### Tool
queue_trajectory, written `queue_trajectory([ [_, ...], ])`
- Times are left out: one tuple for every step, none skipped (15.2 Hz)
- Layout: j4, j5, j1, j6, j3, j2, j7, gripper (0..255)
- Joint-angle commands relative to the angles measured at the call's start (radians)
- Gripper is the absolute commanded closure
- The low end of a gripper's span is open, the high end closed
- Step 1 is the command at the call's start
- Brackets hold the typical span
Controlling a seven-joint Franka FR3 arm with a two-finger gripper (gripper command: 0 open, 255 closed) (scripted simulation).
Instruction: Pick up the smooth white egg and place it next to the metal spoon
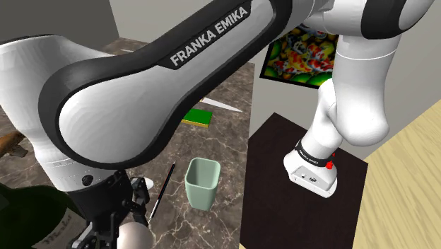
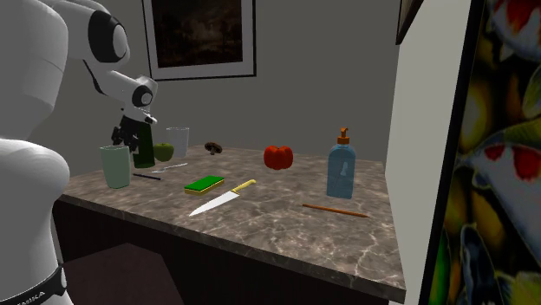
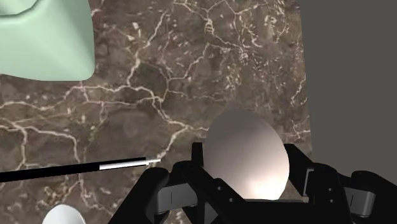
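Green cup (image 3: 44, 38): upright on the marbled table (image 3: 191, 63).
Spoon (image 3: 76, 169): light metal with a pale bowl, flat on the table, near the cup.
Egg (image 3: 245, 149): white, clasped between the fingers, close to the black pen's pale end.
Pincer (image 3: 247, 178): closed partway, gripping the egg on both sides.
Progress: grasp looks done. Set-down beside the spoon and release are left.

I'm counting singles here: one green cup (image 2: 113, 167), one knife (image 2: 217, 201), one sponge (image 2: 205, 184), one blue bottle (image 2: 341, 173), one pencil (image 2: 335, 209), one red fruit (image 2: 277, 157) (tomato, maybe), one egg (image 3: 245, 156).
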Motion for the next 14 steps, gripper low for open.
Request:
queue_trajectory([
  [-0.009, -0.003, 0.002, 0.021, -0.002, 0.013, -0.006, 255],
  [-0.014, -0.004, 0.003, 0.032, -0.003, 0.019, -0.009, 255],
  [-0.019, -0.004, 0.004, 0.042, -0.004, 0.025, -0.012, 255],
  [-0.024, -0.005, 0.006, 0.053, -0.005, 0.032, -0.015, 255],
  [-0.029, -0.006, 0.007, 0.063, -0.006, 0.038, -0.018, 255],
  [-0.033, -0.007, 0.008, 0.074, -0.007, 0.045, -0.02, 255],
  [-0.038, -0.009, 0.009, 0.084, -0.008, 0.052, -0.023, 255],
  [-0.042, -0.01, 0.01, 0.094, -0.009, 0.059, -0.026, 255],
  [-0.045, -0.011, 0.011, 0.103, -0.01, 0.065, -0.029, 255],
  [-0.045, -0.011, 0.011, 0.103, -0.01, 0.065, -0.029, 255],
  [-0.045, -0.011, 0.011, 0.103, -0.01, 0.065, -0.029, 255],
  [-0.045, -0.011, 0.011, 0.103, -0.01, 0.065, -0.029, 255],
  [-0.045, -0.011, 0.011, 0.103, -0.01, 0.065, -0.029, 255],
  [-0.045, -0.011, 0.011, 0.103, -0.01, 0.065, -0.029, 255],
])
